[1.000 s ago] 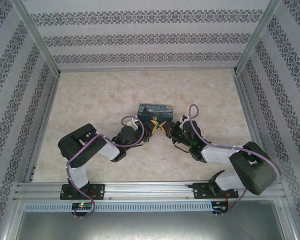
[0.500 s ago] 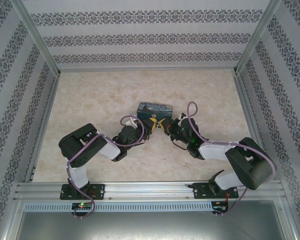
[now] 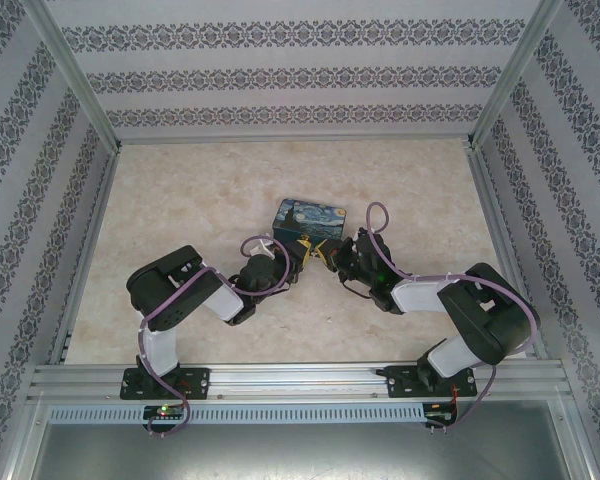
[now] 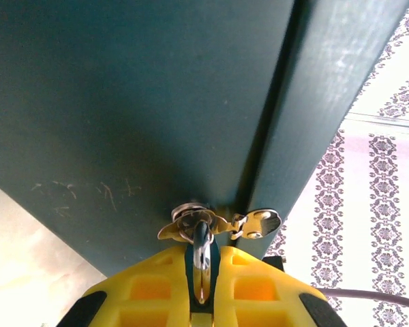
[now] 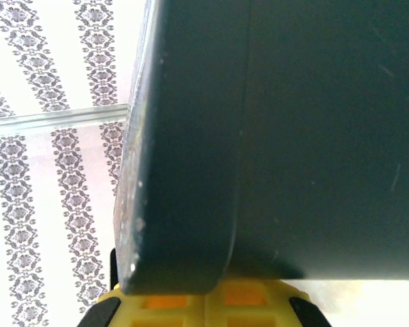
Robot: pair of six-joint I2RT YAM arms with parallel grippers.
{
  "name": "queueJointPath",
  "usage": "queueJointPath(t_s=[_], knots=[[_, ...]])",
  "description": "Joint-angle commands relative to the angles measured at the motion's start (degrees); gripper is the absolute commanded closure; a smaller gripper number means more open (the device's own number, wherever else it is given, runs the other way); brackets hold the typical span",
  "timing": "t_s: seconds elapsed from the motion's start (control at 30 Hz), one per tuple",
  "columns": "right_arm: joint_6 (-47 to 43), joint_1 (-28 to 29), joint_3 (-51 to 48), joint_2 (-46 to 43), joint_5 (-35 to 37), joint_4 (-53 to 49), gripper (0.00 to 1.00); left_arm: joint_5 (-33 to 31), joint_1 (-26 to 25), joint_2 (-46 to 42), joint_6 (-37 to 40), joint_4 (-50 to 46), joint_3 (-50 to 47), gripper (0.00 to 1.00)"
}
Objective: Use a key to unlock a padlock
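Nearest me, the left arm (image 3: pixel 175 295) and right arm (image 3: pixel 480 320) bend inward from their bases on the near rail, and their tips meet at mid-counter. The left jaws are pinching a small padlock with its silver shackle upright between their yellow plastic fingers (image 4: pixel 150 293). Just past the fingertips the shackle runs through a bright metal latch, with a flat silver tab (image 4: pixel 262 221) hanging to its right. The right jaws are pressed together, and I can see nothing between them. Both sets are close up against the near side of a dark teal rectangular box (image 3: pixel 310 214) with a swirling night-sky picture on its lid. Beyond lies the beige marbled counter (image 3: pixel 180 190), then the patterned wallpapered walls (image 3: pixel 280 75).
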Motion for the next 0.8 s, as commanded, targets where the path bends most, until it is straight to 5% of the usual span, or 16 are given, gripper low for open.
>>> queueJointPath(t_s=[0.0,0.3,0.43,0.77], knots=[[-3.01,-0.66,1.87,0.23,-3.02,1.66,0.88,5.61,-4.59,0.4,0.12,7.32,-0.91,1.0],[-5.48,-2.46,-0.93,-3.39,-5.53,-0.75,0.41,-0.6,-4.47,4.18,1.72,7.39,-3.66,1.0],[-6.7,-3.8,-3.39,-6.48,-8.05,-1.9,0.29,-0.77,-3.98,5.11,2.83,7.39,-3.64,1.0],[-20.34,-6.26,-3.03,-19.95,-12.37,-25.28,0.28,0.35,-3.24,7.6,3.13,7.32,-3.14,1.0]])
